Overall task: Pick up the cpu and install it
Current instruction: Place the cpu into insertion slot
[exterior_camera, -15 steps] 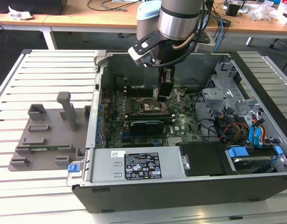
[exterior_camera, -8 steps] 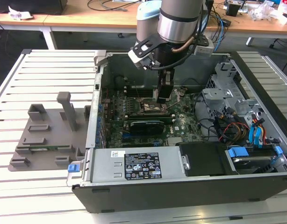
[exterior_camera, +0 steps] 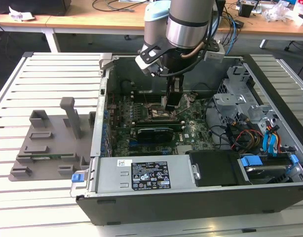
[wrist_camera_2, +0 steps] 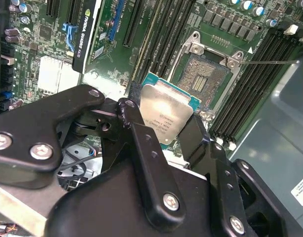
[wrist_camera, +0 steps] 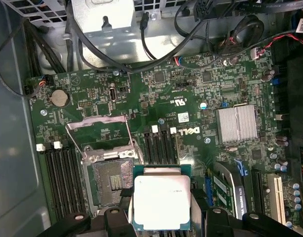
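The hand [exterior_camera: 172,102] hangs from the arm inside the open computer case [exterior_camera: 191,207], low over the green motherboard [exterior_camera: 193,129]. The case lies on a slatted white surface [exterior_camera: 53,74]. A grey fixture plate [exterior_camera: 43,148] sits beside the case on the exterior view's left.

In the second wrist view, the hand is closed on the cpu [wrist_camera_2: 166,114]. Two black fingers [wrist_camera_2: 137,126] press against opposite edges of the chip, and its silver top faces the camera. The socket [wrist_camera_2: 203,79] lies beyond it, uncovered and apart from the chip.

In the first wrist view, the cpu is held above the board, just beside the socket, whose metal frame [wrist_camera: 99,131] is swung open. The chip is not seated; it hides part of the memory slots [wrist_camera: 159,145] next to the socket.
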### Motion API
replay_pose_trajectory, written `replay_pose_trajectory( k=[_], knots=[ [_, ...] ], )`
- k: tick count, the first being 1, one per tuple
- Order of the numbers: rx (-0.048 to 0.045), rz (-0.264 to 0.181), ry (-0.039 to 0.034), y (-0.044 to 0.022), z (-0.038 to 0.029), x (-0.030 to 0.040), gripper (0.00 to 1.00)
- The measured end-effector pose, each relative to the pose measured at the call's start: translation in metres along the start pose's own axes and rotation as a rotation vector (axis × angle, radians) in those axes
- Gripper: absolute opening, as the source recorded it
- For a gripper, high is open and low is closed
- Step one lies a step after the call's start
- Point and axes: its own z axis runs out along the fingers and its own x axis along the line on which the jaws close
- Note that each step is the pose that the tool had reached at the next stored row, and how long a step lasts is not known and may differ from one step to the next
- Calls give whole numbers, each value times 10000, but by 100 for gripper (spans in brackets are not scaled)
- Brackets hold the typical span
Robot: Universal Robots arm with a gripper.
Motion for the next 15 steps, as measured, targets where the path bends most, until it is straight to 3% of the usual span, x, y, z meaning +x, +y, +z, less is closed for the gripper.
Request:
replay_pose_trajectory(
  k=[15],
  knots=[
    [0,0,-1,4,112,3,55]
  ],
)
